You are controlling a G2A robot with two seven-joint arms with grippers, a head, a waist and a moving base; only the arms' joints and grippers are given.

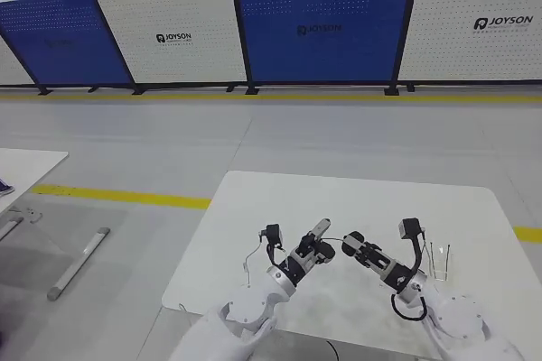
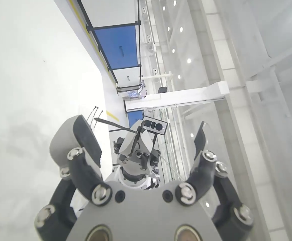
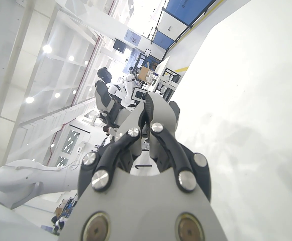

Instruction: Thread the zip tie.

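Observation:
A thin black zip tie (image 2: 108, 123) sticks out sideways from my right gripper (image 2: 137, 136), which is shut on it. In the left wrist view that gripper sits some way beyond my left gripper (image 2: 140, 131), whose two fingers (image 2: 85, 136) stand wide apart and hold nothing. From above, the left gripper (image 1: 323, 240) and the right gripper (image 1: 350, 242) face each other just over the near middle of the white table (image 1: 361, 199), a small gap between them. In its own wrist view the right gripper (image 3: 148, 106) has its fingers pressed together.
Several spare black zip ties (image 1: 438, 257) stand upright in a clear holder on the table to the right of the right arm, seen too as zip ties (image 2: 95, 112) past the left finger. The table's far half is bare. A second table's corner (image 1: 9, 171) stands far left.

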